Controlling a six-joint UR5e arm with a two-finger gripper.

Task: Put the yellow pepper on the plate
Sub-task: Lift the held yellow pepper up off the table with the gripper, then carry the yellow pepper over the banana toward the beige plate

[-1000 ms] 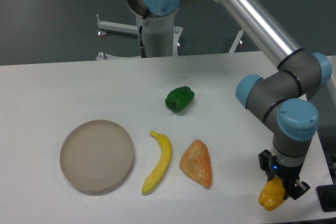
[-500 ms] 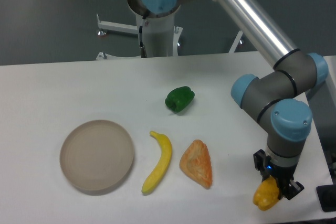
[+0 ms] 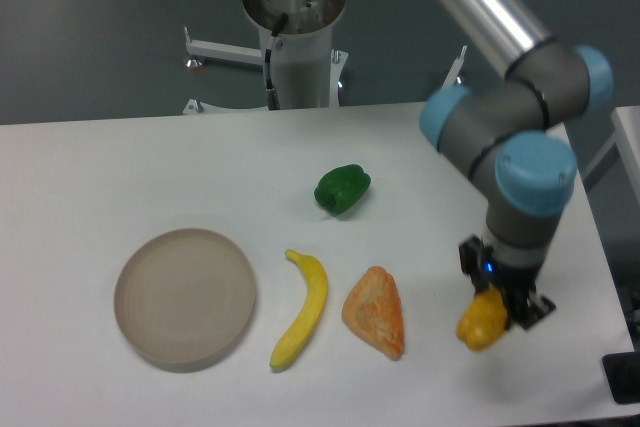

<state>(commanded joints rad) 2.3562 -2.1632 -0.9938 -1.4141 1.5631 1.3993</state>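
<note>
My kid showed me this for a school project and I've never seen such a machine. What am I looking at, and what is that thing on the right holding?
It is a robot arm made of grey tubes with blue joints, standing at a white table. The picture comes from one fixed camera facing the table from the front. At the arm's end is its tool, a two-finger clamp, shut on a small yellow pepper, which appears lifted well above the table. On the table lie a round tan plate at the left, a banana, an orange wedge and a green pepper farther back. The plate has nothing on it yet.
</note>
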